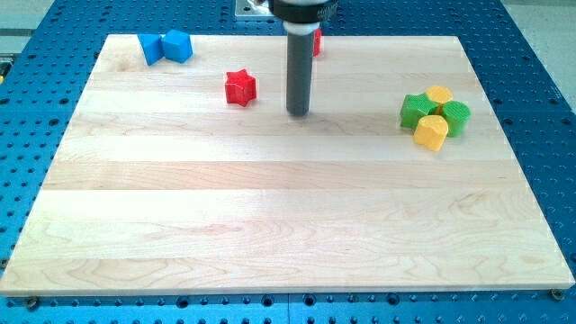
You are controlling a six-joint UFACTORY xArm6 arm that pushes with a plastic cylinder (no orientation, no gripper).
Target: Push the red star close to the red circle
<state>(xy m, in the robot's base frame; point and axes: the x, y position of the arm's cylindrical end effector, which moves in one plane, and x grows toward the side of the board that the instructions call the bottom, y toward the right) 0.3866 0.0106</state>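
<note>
- Currently we're seeing the red star [240, 87] sitting well apart from the red circle [317, 40], mostly hidden behind our rod.
- We're parking my tip [298, 113] right of the star, not touching; no gripper fitted.
- Push isn't done.

Eight blocks show on the desk [270, 225]. Red: two, the red star [240, 87] and a red block [317, 40] mostly hidden behind the rod. Blue: two, a blue block [149, 48] touching another blue block [178, 45]. Green: two, a green block [416, 111] and a second green block [455, 117]. Yellow: two, a yellow block [438, 94] and a second yellow block [431, 131]. That makes eight.
</note>
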